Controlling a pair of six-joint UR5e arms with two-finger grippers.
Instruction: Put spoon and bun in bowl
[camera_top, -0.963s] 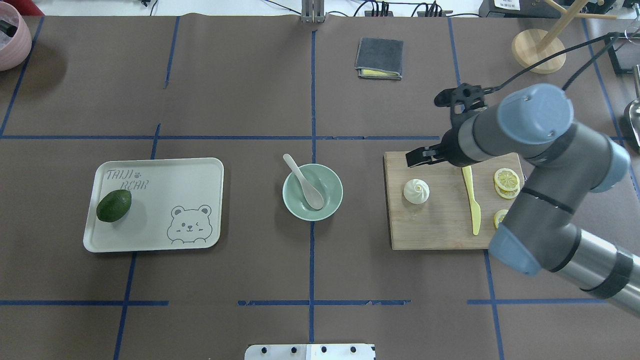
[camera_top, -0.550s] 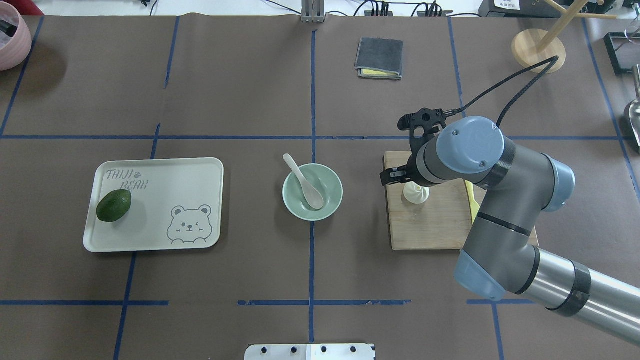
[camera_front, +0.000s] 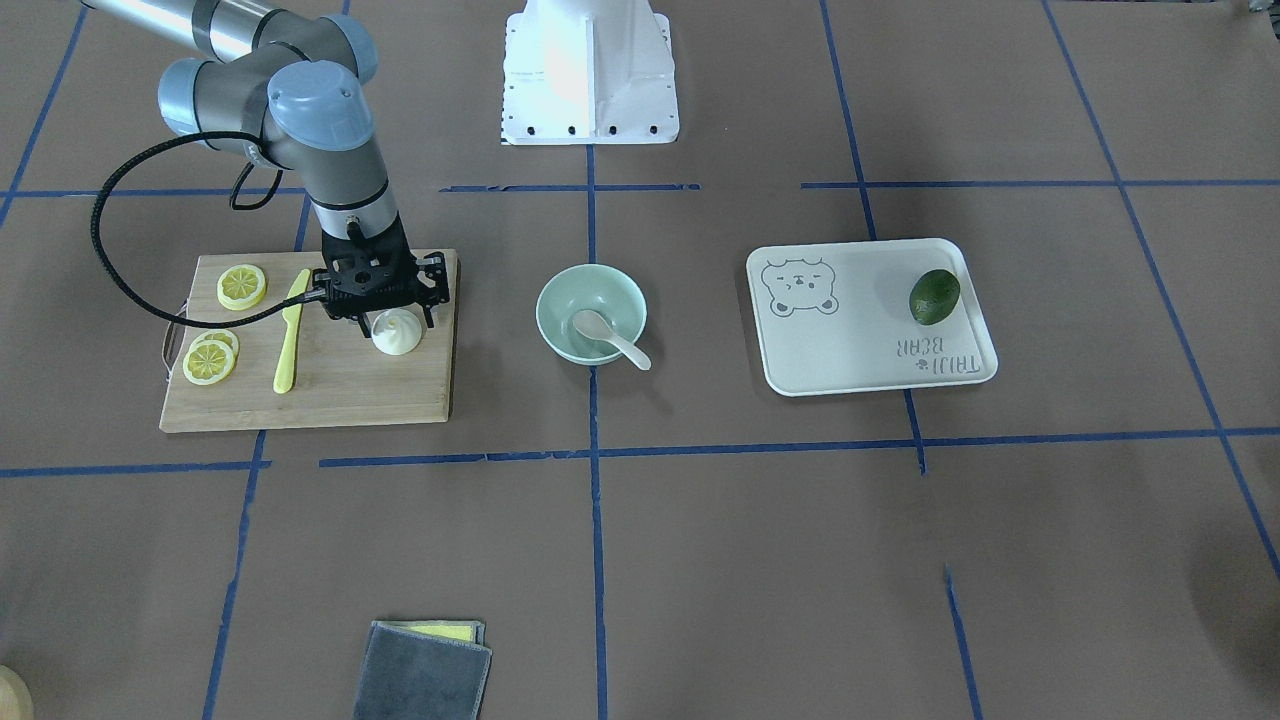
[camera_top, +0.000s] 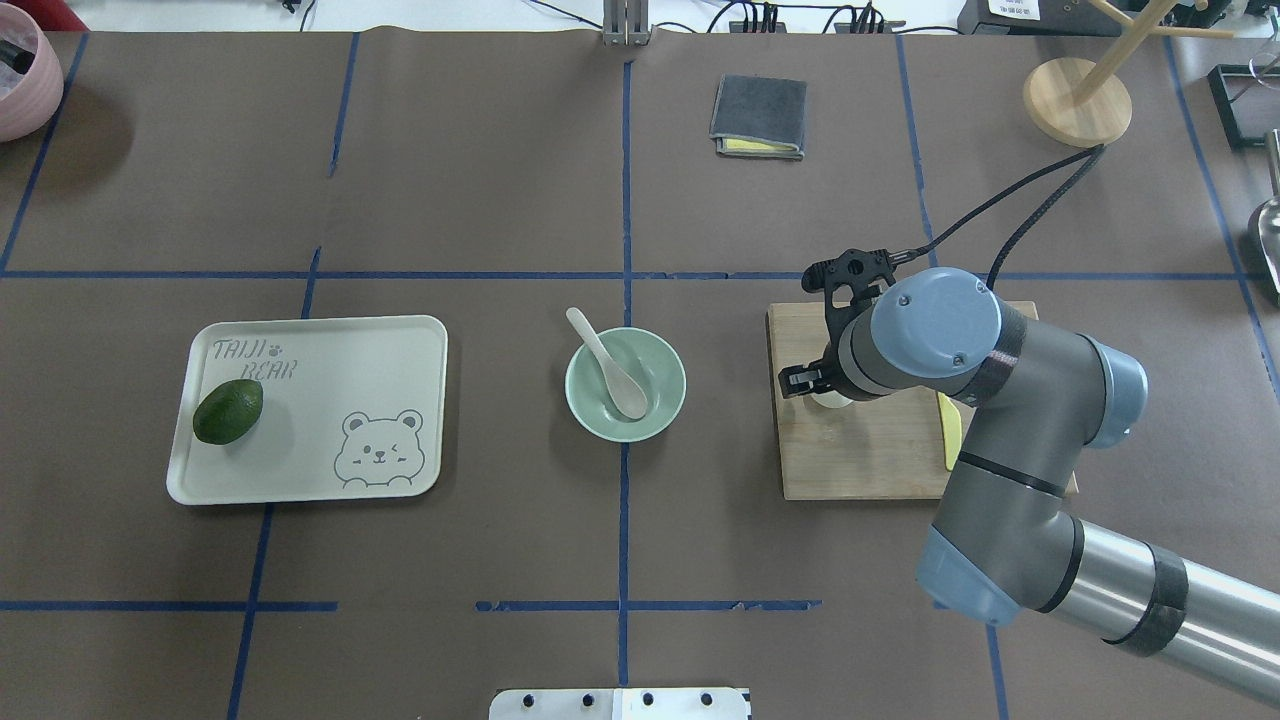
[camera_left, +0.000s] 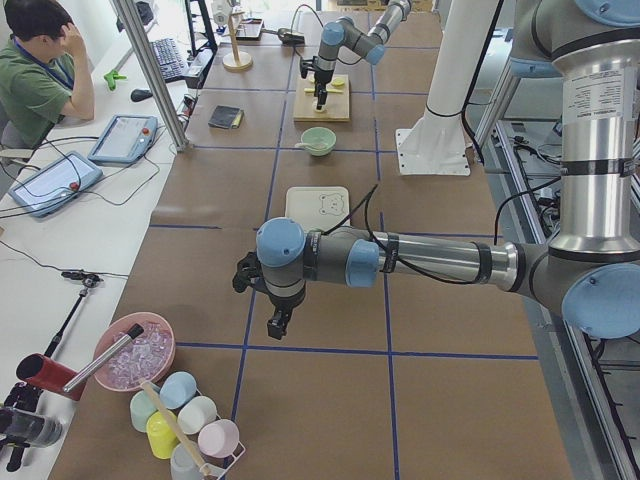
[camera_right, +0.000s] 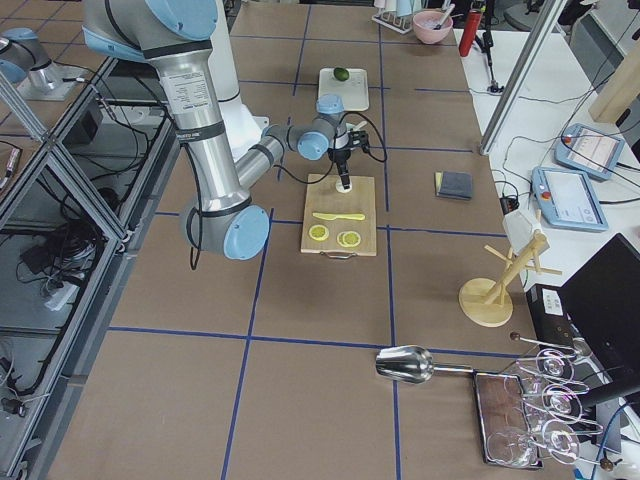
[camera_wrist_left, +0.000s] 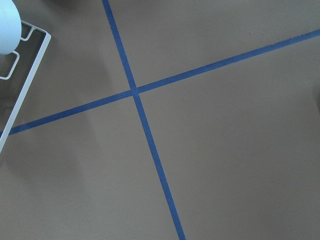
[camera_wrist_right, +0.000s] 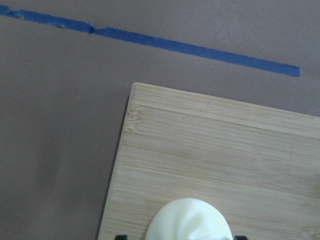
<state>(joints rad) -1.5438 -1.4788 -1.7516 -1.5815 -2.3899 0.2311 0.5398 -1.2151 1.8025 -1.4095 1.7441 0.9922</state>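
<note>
The bun (camera_front: 397, 335) sits on the wooden board (camera_front: 340, 395), now straddled by the right pincer (camera_front: 396, 320), which has dropped over it with jaws spread apart, while the spoon (camera_front: 603, 333) stays resting in the bowl (camera_front: 546, 300); the left pincer is empty, and how far its jaws are open I cannot tell.

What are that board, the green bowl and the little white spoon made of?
Board: bamboo or wood, matte; pale strips with fine grain show. Bowl: smooth, faintly glossy mint, ceramic or melamine, unclear. Spoon: off-white, thick, smooth; likewise ceramic or plastic.
</note>
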